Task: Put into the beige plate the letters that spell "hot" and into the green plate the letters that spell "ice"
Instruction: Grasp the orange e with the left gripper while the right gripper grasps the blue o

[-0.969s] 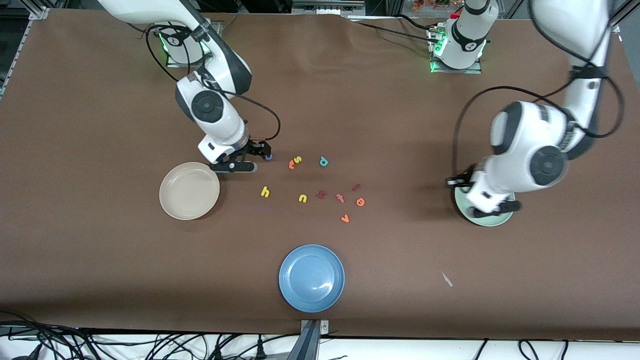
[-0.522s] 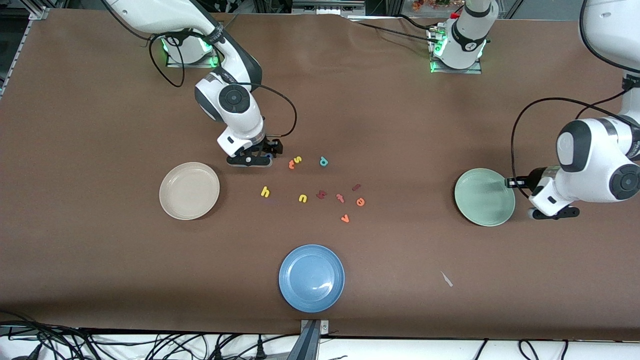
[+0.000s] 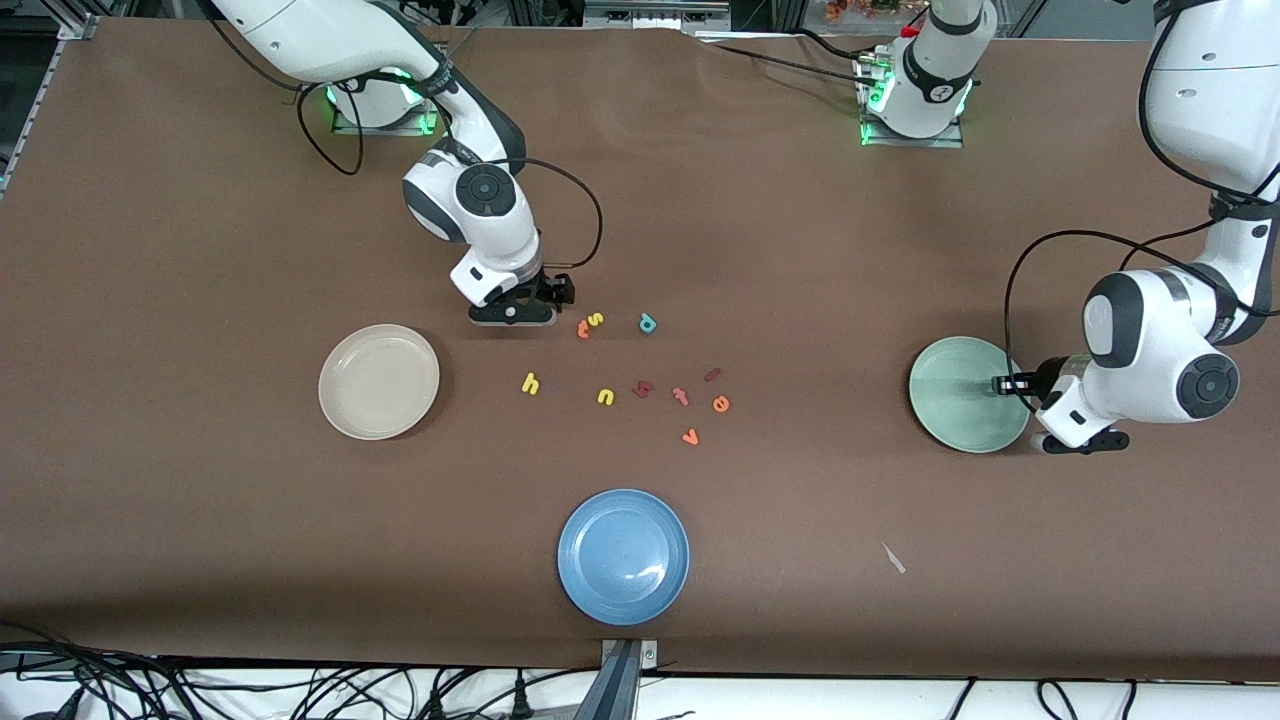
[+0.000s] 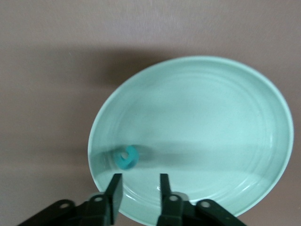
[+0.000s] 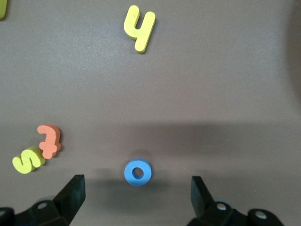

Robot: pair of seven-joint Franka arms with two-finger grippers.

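Going for blue o [image 5: 138, 173]: needs lowering, closing wide-apart right tool [image 5: 136, 185] above it; left tool [image 4: 138, 182] apart, empty, by green plate [image 4: 211, 117].

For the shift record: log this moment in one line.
left tool: open, over green plate rim | teal c: in green plate | right tool: open, over blue o
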